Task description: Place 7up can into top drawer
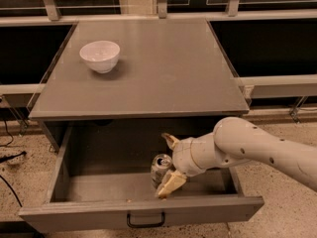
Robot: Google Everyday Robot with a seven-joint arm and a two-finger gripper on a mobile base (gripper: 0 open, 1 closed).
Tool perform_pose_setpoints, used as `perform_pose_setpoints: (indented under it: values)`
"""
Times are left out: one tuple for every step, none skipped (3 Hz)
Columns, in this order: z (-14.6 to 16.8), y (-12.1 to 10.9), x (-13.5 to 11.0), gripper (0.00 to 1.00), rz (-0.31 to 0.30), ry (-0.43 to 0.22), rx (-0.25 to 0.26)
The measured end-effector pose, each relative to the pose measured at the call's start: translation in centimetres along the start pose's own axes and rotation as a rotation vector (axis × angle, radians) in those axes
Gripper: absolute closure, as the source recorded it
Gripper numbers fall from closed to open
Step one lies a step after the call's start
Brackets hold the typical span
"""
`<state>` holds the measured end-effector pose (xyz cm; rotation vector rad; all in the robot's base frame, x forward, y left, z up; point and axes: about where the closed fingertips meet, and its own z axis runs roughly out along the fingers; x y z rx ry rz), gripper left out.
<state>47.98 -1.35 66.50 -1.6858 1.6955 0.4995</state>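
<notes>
One 7up can (158, 168) upright inside top drawer (79, 216) | end effector (164, 165) in drawer, spread apart astride can

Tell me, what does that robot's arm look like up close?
The arm is smooth, rounded, off-white tubing with small dark dots and no loose cables showing. Its end effector, down in the open top drawer, has two tan, wedge-shaped fingers.

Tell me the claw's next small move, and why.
Probably lift the claw straight up and back out of the drawer: the can appears to stand upright on the drawer floor between the claw's spread fingers, so it looks released.
</notes>
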Motion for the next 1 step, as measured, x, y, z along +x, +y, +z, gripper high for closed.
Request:
perform_pose_setpoints:
  values:
    - [0.0,0.0,0.0,0.0,0.0,0.0,0.0]
